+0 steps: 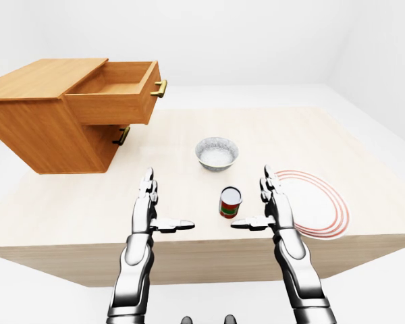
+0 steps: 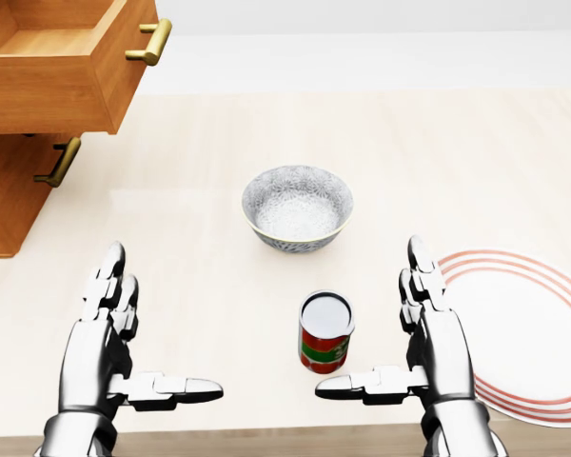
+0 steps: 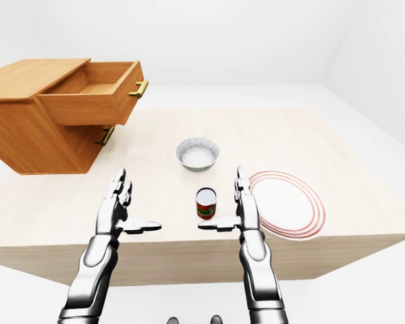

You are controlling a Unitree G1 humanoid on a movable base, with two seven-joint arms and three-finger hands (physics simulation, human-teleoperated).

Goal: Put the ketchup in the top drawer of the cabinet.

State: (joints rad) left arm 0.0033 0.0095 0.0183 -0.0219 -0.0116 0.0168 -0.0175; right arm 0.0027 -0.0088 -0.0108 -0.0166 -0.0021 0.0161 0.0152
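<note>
The ketchup (image 2: 324, 333) is a small red can with a white top, standing upright on the pale wooden table (image 2: 219, 152) near its bottom edge in the head view. My right hand (image 2: 371, 321) is open just to the can's right, thumb pointing toward the can without touching it. My left hand (image 2: 162, 324) is open further left, well apart from the can. The wooden cabinet (image 1: 40, 135) stands at the upper left of the table. Its top drawer (image 1: 115, 91) is pulled out and looks empty inside.
A grey patterned bowl (image 2: 297, 205) sits just above the can. A white plate with red rings (image 2: 533, 324) lies to the right of my right hand. The cabinet's lower drawer, with a brass handle (image 2: 59, 162), is closed. The table's near edge runs just below my hands.
</note>
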